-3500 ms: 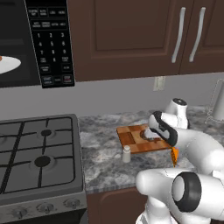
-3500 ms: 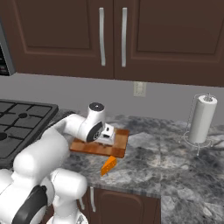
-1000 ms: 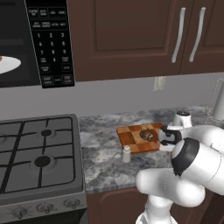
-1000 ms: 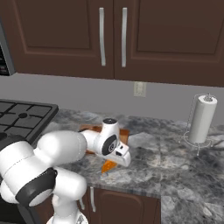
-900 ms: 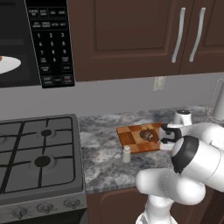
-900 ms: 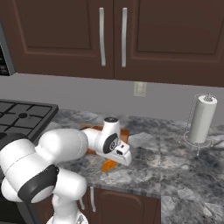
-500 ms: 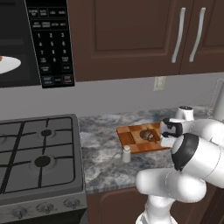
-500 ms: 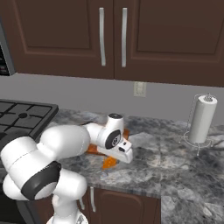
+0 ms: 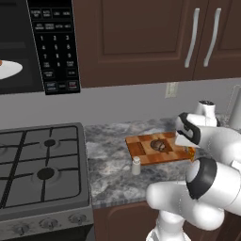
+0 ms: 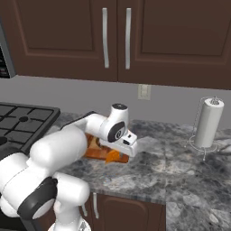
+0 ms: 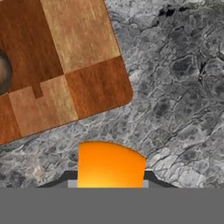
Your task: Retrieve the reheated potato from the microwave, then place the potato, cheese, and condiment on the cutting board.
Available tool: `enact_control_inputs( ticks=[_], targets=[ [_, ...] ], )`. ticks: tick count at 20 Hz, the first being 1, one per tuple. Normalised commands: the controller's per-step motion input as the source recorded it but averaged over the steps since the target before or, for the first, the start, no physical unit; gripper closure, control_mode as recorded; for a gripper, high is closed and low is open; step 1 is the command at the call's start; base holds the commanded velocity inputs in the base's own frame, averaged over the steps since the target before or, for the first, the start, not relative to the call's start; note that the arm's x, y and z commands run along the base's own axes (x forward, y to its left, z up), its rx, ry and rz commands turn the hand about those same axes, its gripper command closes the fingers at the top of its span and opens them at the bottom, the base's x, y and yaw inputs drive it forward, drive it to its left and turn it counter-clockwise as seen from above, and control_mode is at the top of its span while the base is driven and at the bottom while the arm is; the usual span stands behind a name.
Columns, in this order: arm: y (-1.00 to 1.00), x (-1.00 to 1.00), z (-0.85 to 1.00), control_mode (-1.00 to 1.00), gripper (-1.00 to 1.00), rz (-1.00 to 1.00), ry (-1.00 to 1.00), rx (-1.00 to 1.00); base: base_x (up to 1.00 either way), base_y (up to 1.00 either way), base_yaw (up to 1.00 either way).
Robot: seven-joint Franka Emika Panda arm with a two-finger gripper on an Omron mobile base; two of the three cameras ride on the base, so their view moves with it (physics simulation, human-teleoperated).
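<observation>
My gripper [image 11: 110, 180] is shut on the cheese [image 11: 110, 164], an orange wedge, just above the grey counter beside a corner of the cutting board [image 11: 57, 65]. From the right base view the cheese [image 10: 113, 156] hangs under the hand at the board's [image 10: 91, 152] near edge. The potato [image 9: 157, 145] lies on the patchwork cutting board [image 9: 141, 149], and its edge shows as a brown potato [image 11: 3, 72] in the hand view. The off-white condiment [image 9: 136, 165] stands on the counter just in front of the board's left corner. The black microwave [image 9: 52, 42] is open at upper left with something orange on its white turntable [image 9: 7, 69].
A gas stove [image 9: 37, 164] fills the counter's left side. A paper towel roll [image 10: 208, 122] on a wire stand is at the back right. Dark cabinets [image 10: 113, 36] hang overhead. Speckled counter [image 10: 171, 167] stretches open to the right of the board.
The jaws have closed on the cheese. The hand has since risen a little beside the board, carrying the wedge with it. Potato and condiment have not moved.
</observation>
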Motion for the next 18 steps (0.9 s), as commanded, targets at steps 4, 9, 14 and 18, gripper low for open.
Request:
enact_control_inputs(
  ticks=[4,9,14,18],
  targets=[
    [0.0,0.74,0.11,-1.0,1.0,0.01,-0.01,0.03,0.0,0.0,0.0],
    [-0.01,0.79,0.0,-1.0,1.0,0.02,-0.02,0.02,0.0,0.0,0.0],
    [-0.01,0.69,-0.04,-1.0,1.0,0.01,-0.02,0.01,0.0,0.0,0.0],
    [0.0,0.38,-0.27,-1.0,1.0,0.01,0.0,0.0,0.0,0.0,0.0]
  ],
)
